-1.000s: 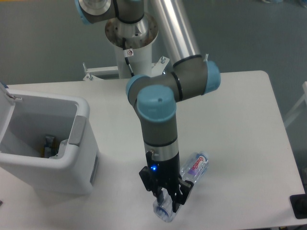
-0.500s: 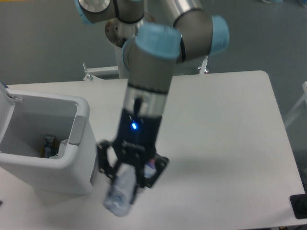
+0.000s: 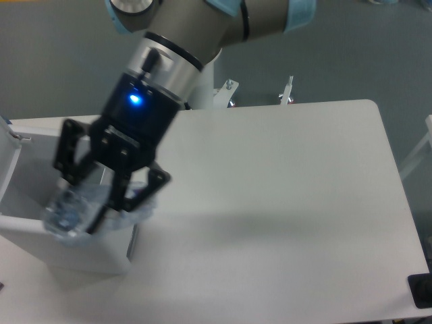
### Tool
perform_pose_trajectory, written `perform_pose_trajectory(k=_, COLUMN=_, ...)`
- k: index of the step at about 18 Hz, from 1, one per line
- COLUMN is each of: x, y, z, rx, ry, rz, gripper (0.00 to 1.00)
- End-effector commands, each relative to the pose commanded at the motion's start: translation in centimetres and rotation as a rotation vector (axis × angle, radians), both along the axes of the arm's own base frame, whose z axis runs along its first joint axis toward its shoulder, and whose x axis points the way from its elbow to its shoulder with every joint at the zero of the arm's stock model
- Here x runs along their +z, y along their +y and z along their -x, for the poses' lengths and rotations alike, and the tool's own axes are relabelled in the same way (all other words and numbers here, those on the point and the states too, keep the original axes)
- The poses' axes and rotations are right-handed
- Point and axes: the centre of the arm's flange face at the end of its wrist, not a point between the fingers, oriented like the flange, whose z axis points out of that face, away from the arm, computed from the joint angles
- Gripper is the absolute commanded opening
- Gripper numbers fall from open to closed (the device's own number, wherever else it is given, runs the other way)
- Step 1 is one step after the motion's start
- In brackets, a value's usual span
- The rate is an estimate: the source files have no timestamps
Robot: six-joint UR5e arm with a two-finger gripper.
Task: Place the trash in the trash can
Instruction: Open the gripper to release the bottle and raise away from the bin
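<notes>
Gripping the bottle, the gripper hangs above the open trash can, its black fingers closed on the clear body; the bottle's long axis slants from upper right down to lower left, its lower end aimed at the can's opening, though blur hides which end that is; the can sits by the table's left edge, its lid raised at the far left; to the right, the white tabletop runs to its rounded far corner.
</notes>
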Motion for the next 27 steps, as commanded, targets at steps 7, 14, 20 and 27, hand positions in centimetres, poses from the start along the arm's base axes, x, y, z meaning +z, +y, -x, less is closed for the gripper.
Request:
perform_pose_trajectory(k=7, x=-1.9, y=0.2, z=-4.5, rx=-0.068, ry=-0.014, rz=0.03, gripper=1.0)
perform_pose_trajectory(k=14, x=-7.2, y=-0.9, z=-2.0, rx=-0.06, ry=-0.009, rz=0.085, gripper=1.0)
perform_pose_trajectory(k=20, x=-8.3, y=-7.7, z=13.1, rx=0.189, ry=-0.009, rz=0.096, gripper=1.0)
perform_pose_trajectory(k=27, x=-14.9, y=-18.3, z=27.1, rx=0.395, ry=0.146, rz=0.214, gripper=1.0)
